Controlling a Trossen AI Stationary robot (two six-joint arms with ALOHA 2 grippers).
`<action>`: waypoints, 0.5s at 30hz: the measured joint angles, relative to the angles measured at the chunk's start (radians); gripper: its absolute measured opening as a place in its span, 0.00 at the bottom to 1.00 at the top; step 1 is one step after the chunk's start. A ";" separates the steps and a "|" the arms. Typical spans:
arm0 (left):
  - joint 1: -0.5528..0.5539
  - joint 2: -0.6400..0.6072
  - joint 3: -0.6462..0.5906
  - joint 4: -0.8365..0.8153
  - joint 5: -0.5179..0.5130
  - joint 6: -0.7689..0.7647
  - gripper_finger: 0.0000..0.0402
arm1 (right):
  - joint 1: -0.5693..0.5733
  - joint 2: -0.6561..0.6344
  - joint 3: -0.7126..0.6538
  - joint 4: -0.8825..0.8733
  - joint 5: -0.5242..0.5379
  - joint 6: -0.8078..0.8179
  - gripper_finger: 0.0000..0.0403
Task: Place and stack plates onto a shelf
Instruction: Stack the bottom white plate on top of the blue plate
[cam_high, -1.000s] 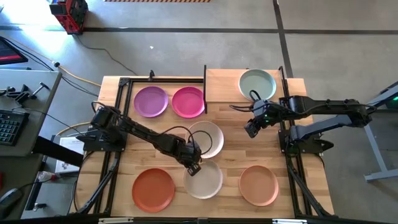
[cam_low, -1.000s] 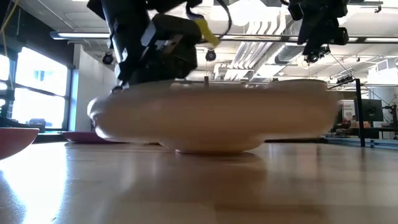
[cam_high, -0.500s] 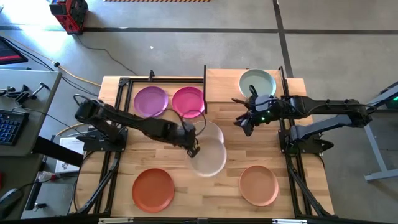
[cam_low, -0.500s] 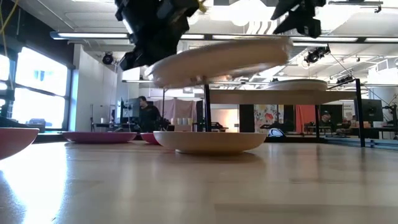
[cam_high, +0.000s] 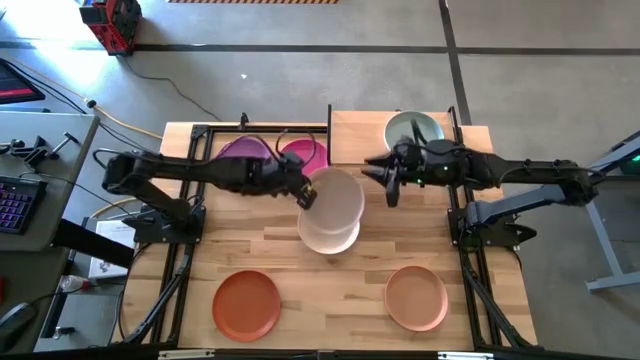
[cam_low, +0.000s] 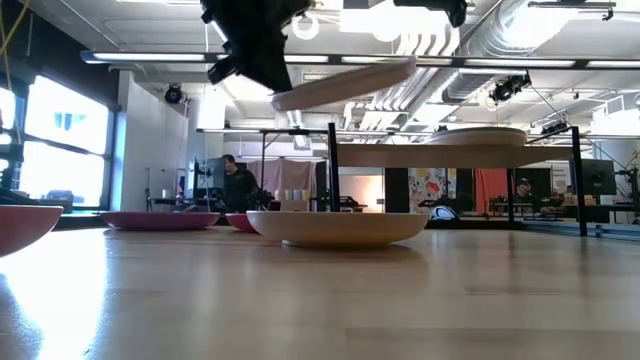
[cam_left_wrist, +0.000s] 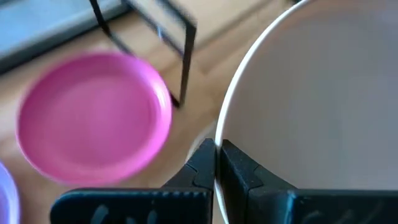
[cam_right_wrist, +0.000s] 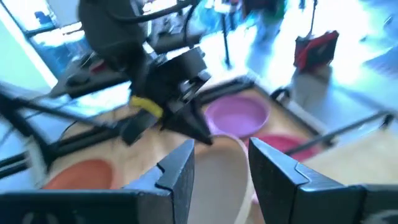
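Jaws: left gripper (cam_left_wrist: 216, 163) clamps 1 cream plate (cam_high: 335, 197); right gripper (cam_right_wrist: 219, 163) stands apart; 7 plates visible.

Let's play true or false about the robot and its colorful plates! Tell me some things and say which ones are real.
1. The left gripper pinches the rim of a cream plate held up in the air. True.
2. The right gripper is holding the orange-red plate. False: it is open and empty; that plate lies on the table.
3. A pale mint plate sits on the shelf. True.
4. The magenta plate is stacked on the peach plate. False: they lie far apart.
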 joint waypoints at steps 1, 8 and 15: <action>0.007 -0.003 0.014 -0.002 -0.011 0.020 0.00 | -0.009 0.000 0.000 0.018 0.013 -0.017 0.33; 0.064 -0.007 0.131 -0.071 -0.103 0.164 0.00 | -0.098 0.000 0.000 0.048 0.051 -0.035 0.33; 0.113 -0.007 0.185 -0.110 -0.253 0.280 0.00 | -0.172 0.000 0.000 0.033 0.050 -0.036 0.33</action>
